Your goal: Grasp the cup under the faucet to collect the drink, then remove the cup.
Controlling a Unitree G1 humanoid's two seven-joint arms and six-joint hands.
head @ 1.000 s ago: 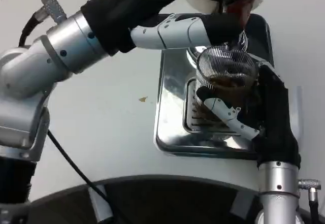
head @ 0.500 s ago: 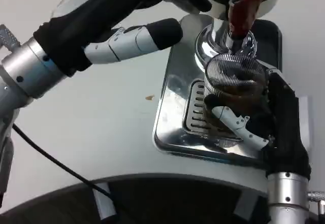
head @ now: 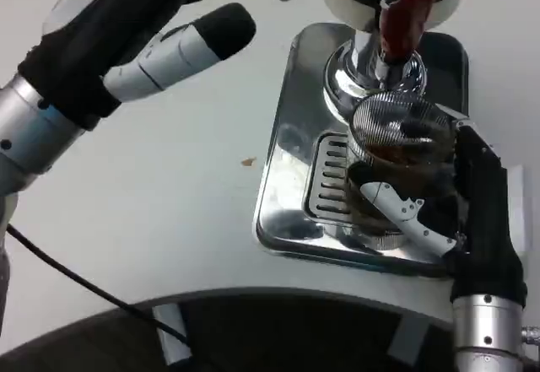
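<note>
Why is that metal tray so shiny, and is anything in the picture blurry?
Head view: the tray mirrors overhead light in bright patches; the left hand, nearest the camera, looks soft; the cup held by the right hand stays fairly sharp, its ribbing visible.

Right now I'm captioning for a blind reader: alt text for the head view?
The right hand grips a ribbed cup of brown drink under the red-handled faucet on a shiny tray. The left hand is raised above the white table.

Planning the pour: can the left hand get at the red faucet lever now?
Probably yes: the left hand hangs apart to the lever's left, with nothing between; the right hand holds the ribbed clear cup below.
</note>
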